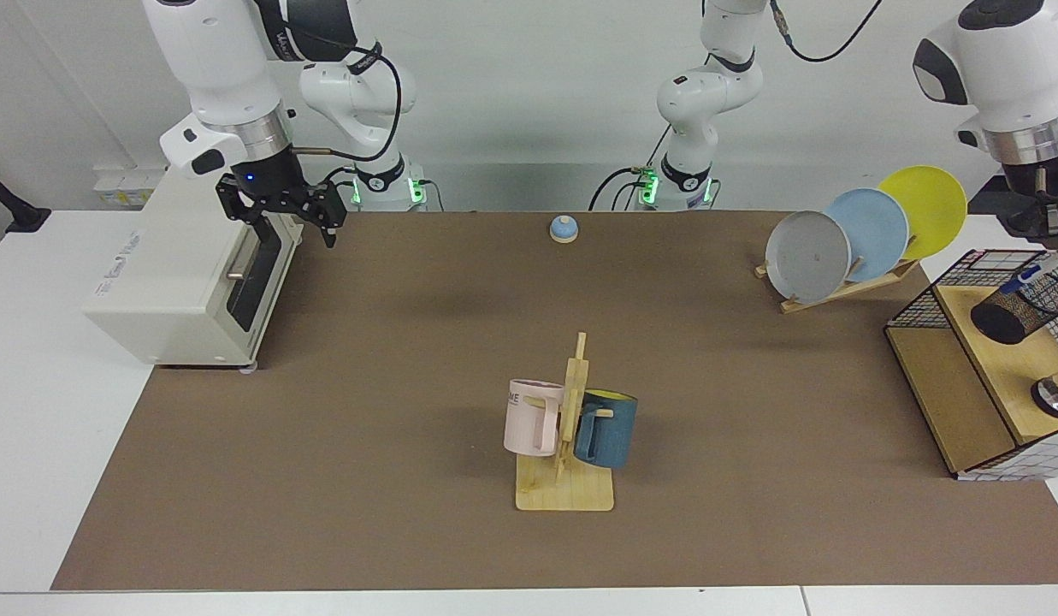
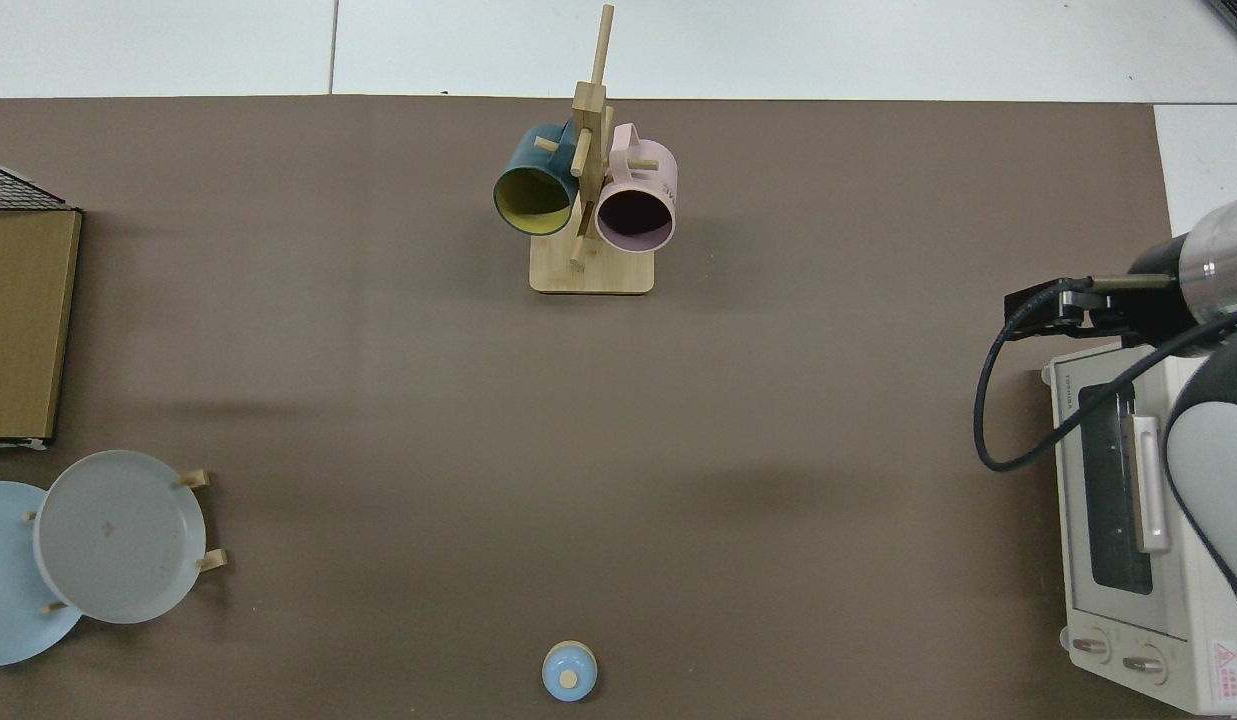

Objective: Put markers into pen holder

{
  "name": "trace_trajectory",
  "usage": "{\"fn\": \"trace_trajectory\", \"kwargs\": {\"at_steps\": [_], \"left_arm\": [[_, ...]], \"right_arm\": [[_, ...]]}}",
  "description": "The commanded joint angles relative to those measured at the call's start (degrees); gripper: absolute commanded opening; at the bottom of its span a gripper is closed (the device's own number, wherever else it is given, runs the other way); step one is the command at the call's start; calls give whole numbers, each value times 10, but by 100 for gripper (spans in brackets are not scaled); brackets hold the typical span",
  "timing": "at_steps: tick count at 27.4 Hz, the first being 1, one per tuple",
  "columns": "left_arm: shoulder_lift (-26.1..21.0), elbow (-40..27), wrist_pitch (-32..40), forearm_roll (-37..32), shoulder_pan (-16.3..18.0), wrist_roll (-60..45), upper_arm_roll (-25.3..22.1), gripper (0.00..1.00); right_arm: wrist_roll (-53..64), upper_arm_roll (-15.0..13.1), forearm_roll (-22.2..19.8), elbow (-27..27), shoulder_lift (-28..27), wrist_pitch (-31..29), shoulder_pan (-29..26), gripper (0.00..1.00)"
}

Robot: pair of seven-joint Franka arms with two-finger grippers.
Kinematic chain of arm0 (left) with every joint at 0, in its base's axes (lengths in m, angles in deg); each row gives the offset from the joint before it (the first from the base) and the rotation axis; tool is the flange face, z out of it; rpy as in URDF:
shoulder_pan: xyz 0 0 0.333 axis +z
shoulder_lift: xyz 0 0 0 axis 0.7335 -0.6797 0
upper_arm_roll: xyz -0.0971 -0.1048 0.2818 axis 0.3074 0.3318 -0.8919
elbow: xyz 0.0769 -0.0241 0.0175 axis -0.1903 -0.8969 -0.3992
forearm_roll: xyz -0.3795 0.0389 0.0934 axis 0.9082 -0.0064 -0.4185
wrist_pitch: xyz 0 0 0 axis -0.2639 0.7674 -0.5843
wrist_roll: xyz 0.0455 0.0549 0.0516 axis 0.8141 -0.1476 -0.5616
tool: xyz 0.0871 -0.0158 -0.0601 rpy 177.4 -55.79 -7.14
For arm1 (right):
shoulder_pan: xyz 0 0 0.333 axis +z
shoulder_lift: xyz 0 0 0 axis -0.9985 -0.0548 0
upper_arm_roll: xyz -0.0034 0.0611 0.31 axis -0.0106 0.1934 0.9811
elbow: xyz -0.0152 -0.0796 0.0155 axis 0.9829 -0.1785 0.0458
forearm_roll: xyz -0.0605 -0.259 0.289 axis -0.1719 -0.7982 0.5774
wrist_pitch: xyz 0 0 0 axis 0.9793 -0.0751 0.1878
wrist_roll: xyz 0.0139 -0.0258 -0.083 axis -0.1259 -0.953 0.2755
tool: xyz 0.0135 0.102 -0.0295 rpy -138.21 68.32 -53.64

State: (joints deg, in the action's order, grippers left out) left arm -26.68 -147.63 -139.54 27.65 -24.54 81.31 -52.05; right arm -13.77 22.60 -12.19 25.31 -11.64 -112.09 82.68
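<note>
Your left hand [image 1: 1050, 235] hangs just above the holder [image 1: 1020, 304], marker [image 1: 1026, 276] cap showing below it; grip unclear. Your right hand [image 1: 310, 218] waits spread.

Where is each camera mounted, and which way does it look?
Facing view: across the table, looking at both arm bases; the left end effector hangs over the pen holder, the right end effector waits by the toaster oven.
Top view: overhead, looking down; only the right end effector shows.
Shared: mug rack.
</note>
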Motion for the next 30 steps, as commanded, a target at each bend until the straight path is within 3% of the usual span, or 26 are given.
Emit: {"fn": "trace_trajectory", "kwargs": {"at_steps": [1,12,30], "left_arm": [[-24,24,-41,-3,37,60,6,0],[-36,21,-74,20,88,97,6,0],[-36,-29,-70,51,94,96,4,0]], "right_arm": [[-5,8,13,19,14,-15,-14,100],[-5,8,13,20,14,-15,-14,100],[-5,8,13,19,14,-15,-14,100]]}}
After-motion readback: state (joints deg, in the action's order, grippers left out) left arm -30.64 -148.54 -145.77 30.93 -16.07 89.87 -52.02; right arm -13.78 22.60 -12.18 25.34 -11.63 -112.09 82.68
